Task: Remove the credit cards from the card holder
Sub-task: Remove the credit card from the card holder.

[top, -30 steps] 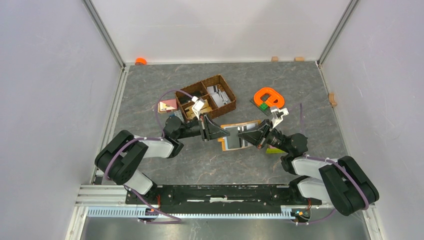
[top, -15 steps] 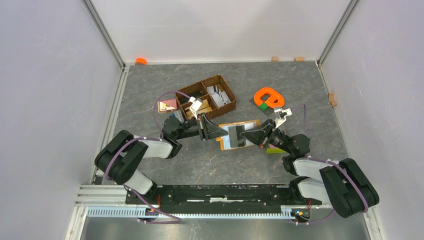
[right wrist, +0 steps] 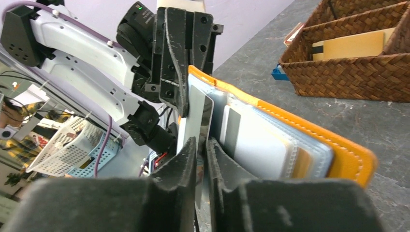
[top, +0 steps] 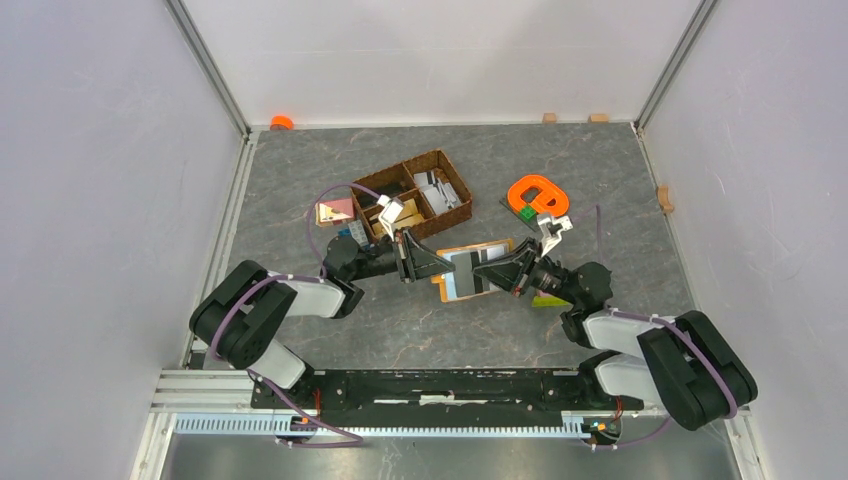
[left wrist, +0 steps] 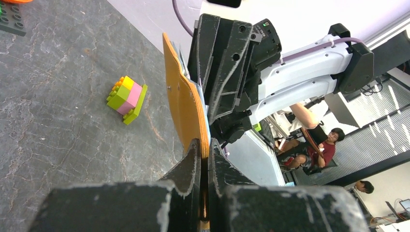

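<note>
- The card holder (top: 465, 282) sits in the middle of the top view, above the bench (top: 400, 330). It is held up roughly flat and spread open between the two arms.
- The left gripper (left wrist: 203, 149) is clamped shut on the left edge of the holder's orange cover. In the left wrist view its fingers meet on the leather with no gap, keeping the holder roughly flat.
- The right gripper (right wrist: 199, 147) is closed on one pale card (right wrist: 194, 121) at the near end of the holder. The card's upper part rises between the fingers, left of centre in the right wrist view.
- Whether that card has fully cleared its sleeve cannot be told. It stands just beside the clear pockets and may be only partly drawn.
- At least two more cards (right wrist: 251, 140) show behind clear sleeves in the centre of the right wrist view, so most of the emptying appears to be ahead.
- The wicker basket (right wrist: 338, 72) at the upper right of that view holds a tan, card-like piece. Whether it came from the holder cannot be told.
- As a judgement, the task is at an early to middle stage. One extraction is in hand, and the pinched card has to come free and be set down before the others.
</note>
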